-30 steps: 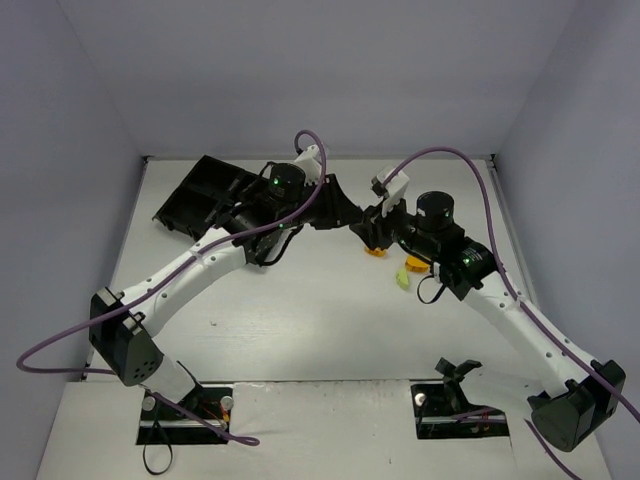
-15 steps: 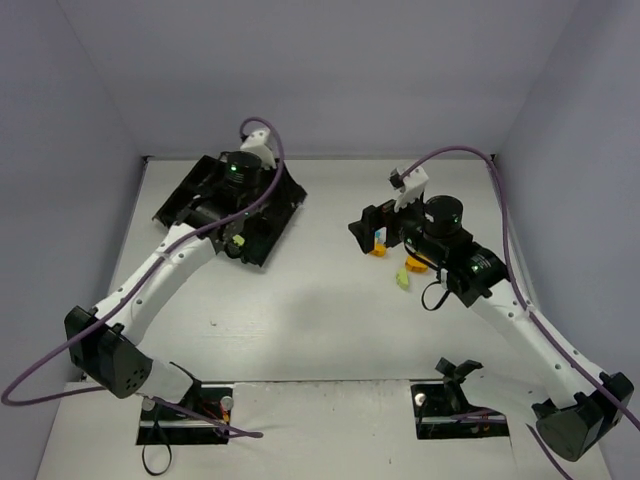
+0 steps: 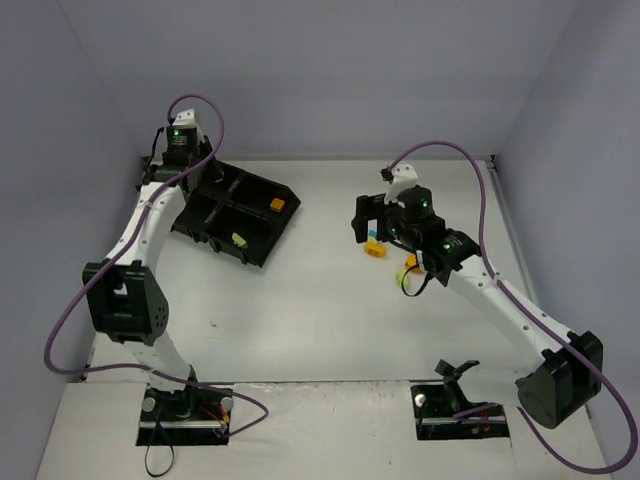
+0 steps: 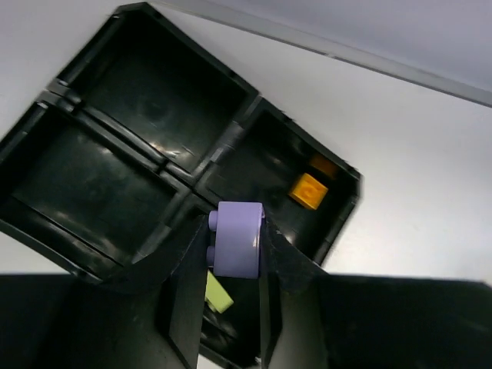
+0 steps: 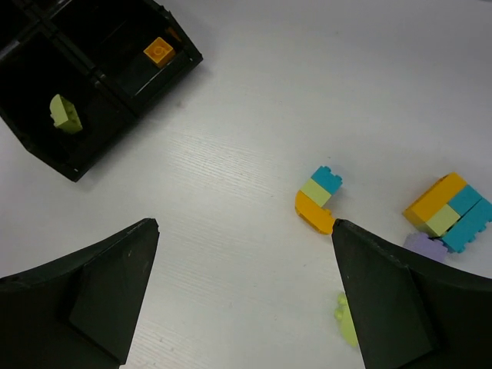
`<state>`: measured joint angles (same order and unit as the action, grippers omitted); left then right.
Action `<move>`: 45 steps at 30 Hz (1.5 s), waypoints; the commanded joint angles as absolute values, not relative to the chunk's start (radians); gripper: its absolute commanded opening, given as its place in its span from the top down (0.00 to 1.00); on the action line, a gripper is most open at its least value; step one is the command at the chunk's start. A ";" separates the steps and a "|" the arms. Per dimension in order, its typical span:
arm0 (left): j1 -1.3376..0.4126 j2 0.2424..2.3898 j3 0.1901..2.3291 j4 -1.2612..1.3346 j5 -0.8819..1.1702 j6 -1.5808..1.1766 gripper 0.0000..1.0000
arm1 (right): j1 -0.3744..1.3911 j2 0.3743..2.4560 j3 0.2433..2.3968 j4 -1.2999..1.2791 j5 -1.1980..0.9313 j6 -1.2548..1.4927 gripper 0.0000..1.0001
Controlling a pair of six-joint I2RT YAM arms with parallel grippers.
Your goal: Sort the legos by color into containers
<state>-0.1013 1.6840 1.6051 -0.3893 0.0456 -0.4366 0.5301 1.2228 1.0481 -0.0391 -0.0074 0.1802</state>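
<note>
Left gripper [image 4: 233, 265]: pinching a purple round brick [image 4: 237, 247] above the black tray [image 4: 231, 138].
Right gripper [image 5: 242, 296]: fingers spread wide over the table [image 5: 231, 154].
Tray contents: orange brick [image 4: 307, 190] and yellow-green brick [image 5: 65, 114], in neighbouring compartments.
Loose bricks [image 5: 450, 211]: teal, orange, green and purple, on the table beneath the right gripper.

black tray [image 5: 84, 34] holds orange brick [image 5: 157, 50], green brick [image 5: 65, 114]; purple brick [image 4: 237, 248] gripped; loose bricks [image 5: 448, 209]

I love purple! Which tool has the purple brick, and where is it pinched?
The left tool pinches the purple brick across opposite sides; the right tool holds nothing.
</note>
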 commanded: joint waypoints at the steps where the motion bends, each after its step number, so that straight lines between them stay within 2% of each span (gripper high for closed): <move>1: -0.066 1.762 1.699 -0.313 0.034 -0.373 1.00 | 0.520 1.230 1.077 0.005 0.054 0.204 0.08; 7: -0.020 1.975 1.856 -0.304 0.017 -0.342 1.00 | 0.473 1.224 1.031 -0.029 0.095 0.282 0.08; 11: -0.017 2.088 1.971 -0.310 0.009 -0.333 0.96 | 0.396 1.224 1.011 -0.057 0.071 0.321 0.11; 13: -0.017 2.131 1.994 -0.305 0.009 -0.340 0.93 | 0.353 1.229 0.994 -0.067 0.069 0.336 0.13; 17: -0.018 2.160 2.034 -0.314 0.009 -0.351 0.79 | 0.322 1.255 0.988 -0.109 0.043 0.347 0.18; 25: -0.018 2.134 2.017 -0.313 -0.018 -0.328 0.55 | 0.322 1.299 0.888 -0.144 0.023 0.431 0.22; 28: -0.018 2.118 2.017 -0.328 -0.009 -0.319 0.51 | 0.322 1.315 0.856 -0.150 0.017 0.463 0.24; 35: -0.051 1.987 1.936 -0.354 0.044 -0.373 0.50 | 0.322 1.327 0.802 -0.167 0.017 0.502 0.27; 45: -0.244 1.749 1.740 -0.403 0.048 -0.380 0.50 | 0.322 1.445 0.816 -0.172 0.087 0.486 0.31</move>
<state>-0.2089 1.8214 1.7721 -0.4011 0.0360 -0.3645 0.3210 1.4227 0.7925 -0.1799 0.0261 0.4828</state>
